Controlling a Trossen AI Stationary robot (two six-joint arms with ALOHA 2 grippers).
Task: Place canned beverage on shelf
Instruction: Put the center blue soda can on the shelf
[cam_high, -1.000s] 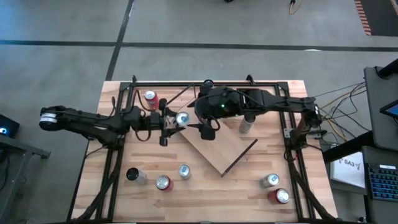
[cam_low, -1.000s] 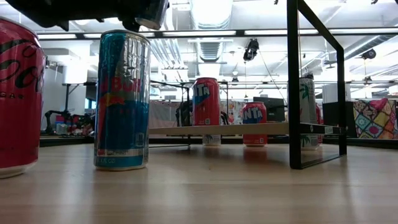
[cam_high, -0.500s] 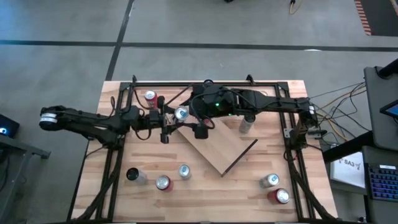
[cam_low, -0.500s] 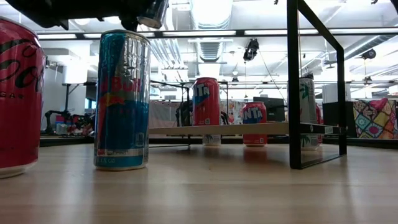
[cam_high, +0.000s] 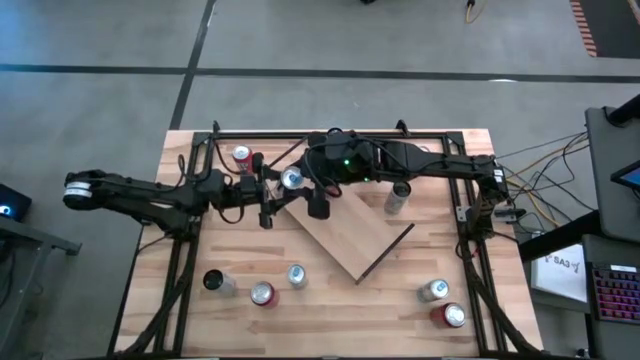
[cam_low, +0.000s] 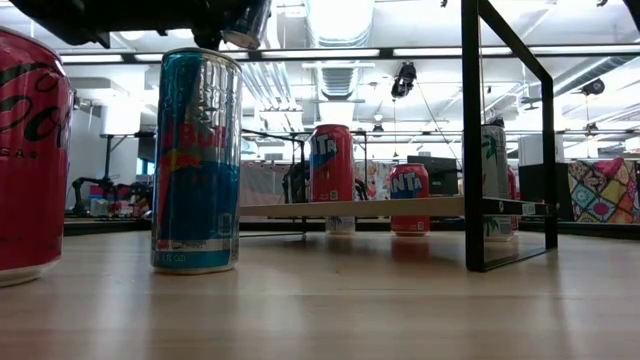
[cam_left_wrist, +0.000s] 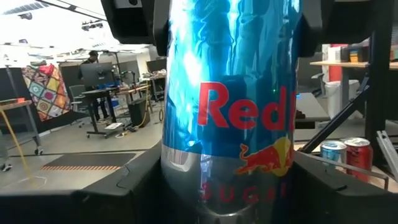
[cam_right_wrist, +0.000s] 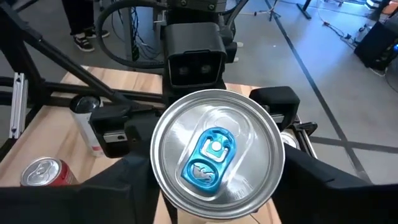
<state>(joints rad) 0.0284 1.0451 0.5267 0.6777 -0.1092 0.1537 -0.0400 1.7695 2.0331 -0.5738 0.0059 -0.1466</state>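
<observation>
A blue Red Bull can (cam_high: 292, 180) with a silver top hangs in the air over the table's far middle, between both grippers. My left gripper (cam_high: 280, 192) reaches in from the left and is shut on the can (cam_left_wrist: 229, 106). My right gripper (cam_high: 306, 188) reaches in from the right, over the can's top (cam_right_wrist: 217, 155), and is shut on it too. The shelf (cam_high: 352, 238), a light-wood board with a dark rim, lies slantwise under the right arm. In the low view it (cam_low: 350, 208) shows raised above the tabletop. My left gripper has the can's lower body (cam_left_wrist: 177, 171) between its two fingers, one on each side. The fingers (cam_left_wrist: 124, 186) come level from the table's left. The can stands nearly upright, clear of the table. My right gripper pinches the can's upper body, just under the rim (cam_left_wrist: 169, 34), one finger (cam_right_wrist: 124, 186) on each side. It comes from the table's right, slanting a little downward. The can's top (cam_right_wrist: 217, 155) shows between the fingers.
A red can (cam_high: 241, 157) stands at the far left, a pale can (cam_high: 397, 197) by the shelf's right end. Near the front stand several more cans, such as a red one (cam_high: 262, 293) and another (cam_high: 448, 315). Black frame posts (cam_low: 472, 130) border the table.
My right gripper has moved toward the table's left, up to the can that my left gripper holds, and now stands around its top. The can's top has shifted slightly toward the far edge.
</observation>
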